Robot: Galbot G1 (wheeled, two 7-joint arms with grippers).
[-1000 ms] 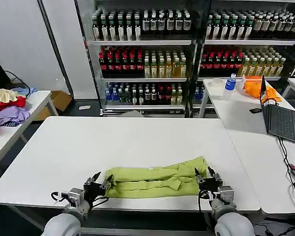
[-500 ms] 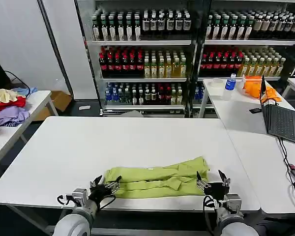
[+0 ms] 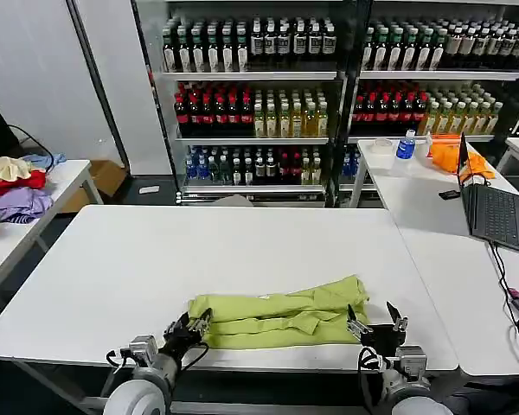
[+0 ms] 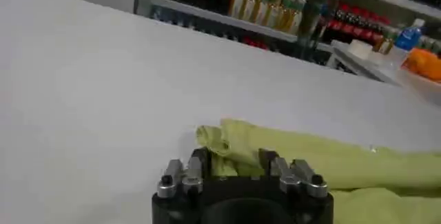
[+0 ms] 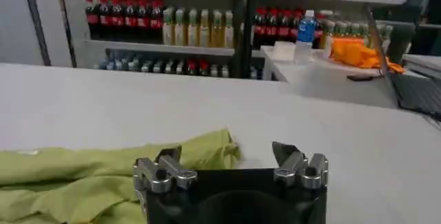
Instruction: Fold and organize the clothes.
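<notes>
1. The white table lay broad before me, mostly bare.
2. The lime T-shirt lay near the table's near edge, folded into a long wrinkled band running left to right.
3. My right gripper sat at the band's right end, jaws spread wide and holding nothing, the cloth just beside the left finger.
4. My left gripper sat at the band's left end, jaws narrowly apart, the shirt's edge bunched right at the fingertips.
</notes>
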